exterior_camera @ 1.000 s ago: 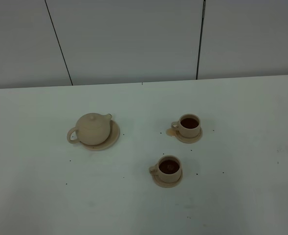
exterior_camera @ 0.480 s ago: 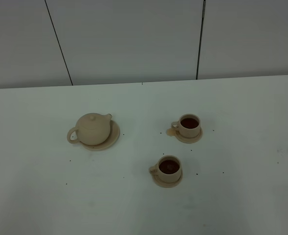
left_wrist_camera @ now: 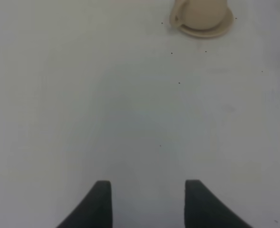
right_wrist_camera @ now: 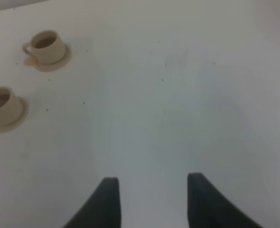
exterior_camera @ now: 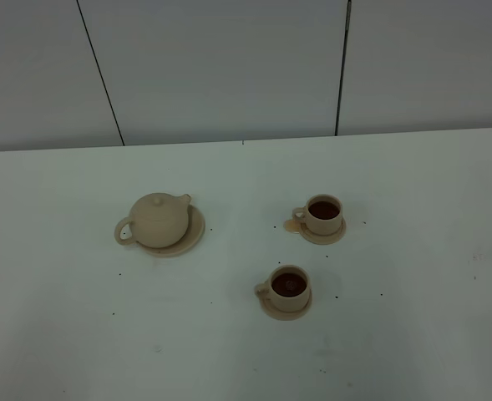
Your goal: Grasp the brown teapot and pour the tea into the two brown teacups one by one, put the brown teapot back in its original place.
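Left gripper [left_wrist_camera: 148, 204] jaws wide, empty, above bare table [exterior_camera: 413, 334]; right gripper [right_wrist_camera: 151, 202] likewise. Brown teapot [exterior_camera: 157, 220] on its saucer [exterior_camera: 197, 232], well apart. Both teacups [exterior_camera: 322, 214], [exterior_camera: 289, 287] dark with tea. Pot likely rigid, glazed-slick, breakable; take the loop handle [exterior_camera: 124, 232]. Nothing has shifted since a second ago.

Left claw [left_wrist_camera: 148, 205]: two dark, near-black fingers [left_wrist_camera: 96, 207] at the bottom edge of the left wrist frame, broad below, tapering to rounded tips.
Right claw [right_wrist_camera: 153, 203]: same dark matte pair, bottom centre of the right wrist frame.
Markings: none visible.
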`<state>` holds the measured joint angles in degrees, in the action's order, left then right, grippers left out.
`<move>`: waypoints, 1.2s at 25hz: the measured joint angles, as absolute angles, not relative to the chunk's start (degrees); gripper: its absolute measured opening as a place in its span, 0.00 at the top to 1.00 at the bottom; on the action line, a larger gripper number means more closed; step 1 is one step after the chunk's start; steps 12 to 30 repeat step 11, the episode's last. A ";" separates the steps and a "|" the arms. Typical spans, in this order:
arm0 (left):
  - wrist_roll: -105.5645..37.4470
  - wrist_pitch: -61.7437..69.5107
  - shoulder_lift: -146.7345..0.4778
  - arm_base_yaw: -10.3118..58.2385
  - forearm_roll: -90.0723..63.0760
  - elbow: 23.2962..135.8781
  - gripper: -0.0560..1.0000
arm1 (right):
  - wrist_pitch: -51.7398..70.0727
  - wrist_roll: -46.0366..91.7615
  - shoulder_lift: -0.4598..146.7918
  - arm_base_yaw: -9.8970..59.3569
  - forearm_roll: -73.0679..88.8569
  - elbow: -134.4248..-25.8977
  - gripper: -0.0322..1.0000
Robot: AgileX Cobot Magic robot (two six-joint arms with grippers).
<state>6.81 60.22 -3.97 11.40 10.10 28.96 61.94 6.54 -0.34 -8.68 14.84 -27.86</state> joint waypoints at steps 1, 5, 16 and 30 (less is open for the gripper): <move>6.81 60.22 -3.97 11.40 10.10 28.96 0.54 | 61.94 6.54 -0.34 -8.68 14.84 -27.86 0.65; 6.81 60.22 -3.97 11.40 10.10 28.96 0.54 | 61.94 6.54 -0.34 -8.68 14.84 -27.86 0.65; 6.81 60.22 -3.97 11.40 10.10 28.96 0.54 | 61.94 6.54 -0.34 -8.68 14.84 -27.86 0.65; 6.81 60.22 -3.97 11.40 10.10 28.96 0.54 | 61.94 6.54 -0.34 -8.68 14.84 -27.86 0.65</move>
